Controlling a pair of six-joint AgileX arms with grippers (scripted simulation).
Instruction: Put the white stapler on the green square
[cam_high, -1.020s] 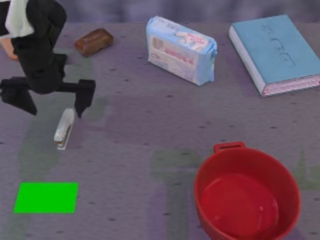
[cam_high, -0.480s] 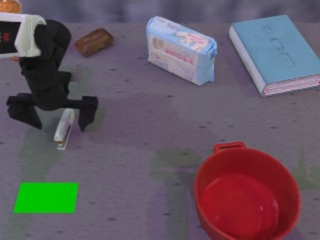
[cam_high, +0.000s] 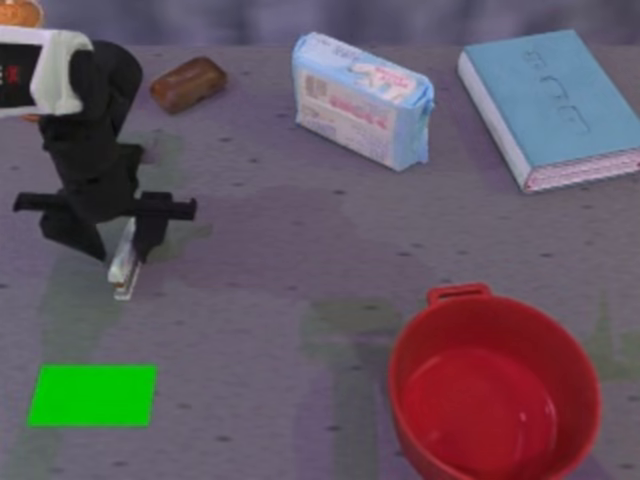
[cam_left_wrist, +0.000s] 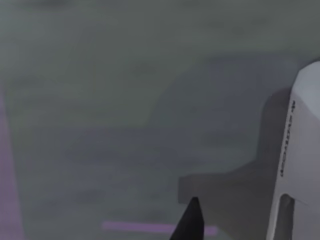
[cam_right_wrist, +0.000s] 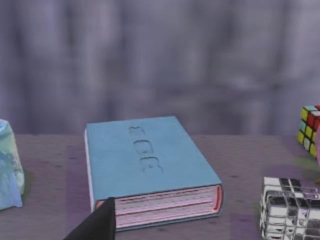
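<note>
The white stapler (cam_high: 125, 264) lies on the table at the left, its long side running away from the front edge. My left gripper (cam_high: 120, 244) is down over its far end, open, one dark finger on each side. In the left wrist view the stapler (cam_left_wrist: 302, 150) fills one edge, and a black fingertip (cam_left_wrist: 192, 220) stands apart from it. The green square (cam_high: 92, 395) lies flat near the front left corner, in front of the stapler, with nothing on it. My right arm is out of the top view; its wrist view shows one dark fingertip (cam_right_wrist: 102, 220) off to the side, nothing held.
Along the back stand a brown loaf-like block (cam_high: 188, 83), a white-blue tissue pack (cam_high: 362, 98) and a blue book (cam_high: 555, 105). A red bowl (cam_high: 495, 385) sits at the front right. The right wrist view also shows a colour cube (cam_right_wrist: 310, 129) and a clear faceted block (cam_right_wrist: 292, 207).
My left gripper has come down over the stapler's far end. Its fingers have drawn in closer to the stapler's sides. The stapler has hardly moved.
</note>
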